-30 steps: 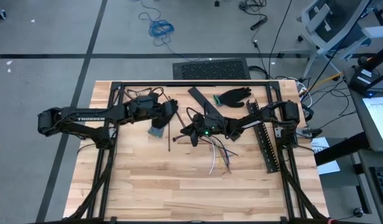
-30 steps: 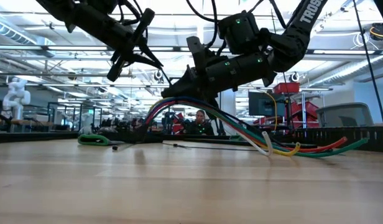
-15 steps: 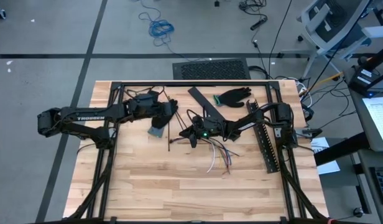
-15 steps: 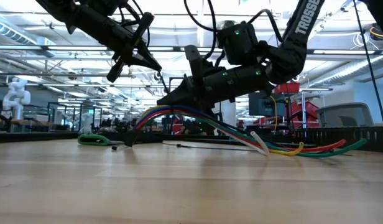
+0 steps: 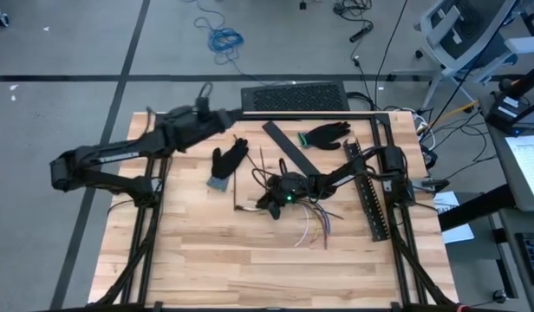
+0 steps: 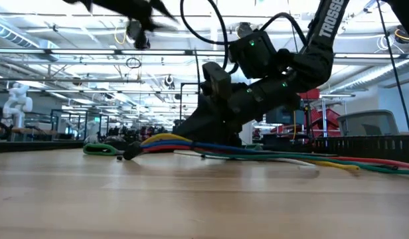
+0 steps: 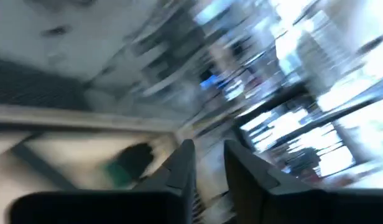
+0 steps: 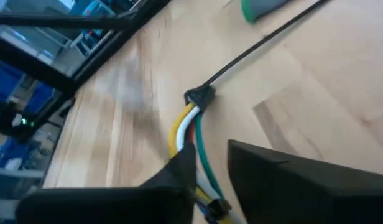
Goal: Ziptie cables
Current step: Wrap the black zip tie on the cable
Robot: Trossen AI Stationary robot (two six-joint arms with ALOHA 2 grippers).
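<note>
The cables (image 5: 312,222), thin wires in yellow, white, green, blue and red, lie along the table (image 5: 206,251) near its middle. A black zip tie (image 8: 199,96) girds them at one end (image 6: 129,153), and its tail runs off across the wood. My right gripper (image 8: 210,155) is low over that end (image 5: 269,206), slanting down, open, with the wires passing between its fingers. My left gripper (image 5: 202,89) is high above the table's far left corner, blurred, open, with nothing between its fingers (image 7: 207,146). My right gripper has its fingers on either side of the bundle (image 8: 190,134), just behind the zip tie, with a gap beside the wires. Whether a finger touches them I cannot tell. The bundle lies flat on the table.
A black glove (image 5: 228,165) lies left of the cables and another (image 5: 326,134) at the far side. A flat black strip (image 5: 289,147), thin black sticks (image 5: 250,173) and a black slotted strip (image 5: 371,195) along the right frame also lie there. Bare wood is toward the near edge.
My left gripper has swung quickly up and toward the table's far edge, away from the cables. My right gripper has sunk toward the table. The cables, arched above the wood before, now lie flat on it.
</note>
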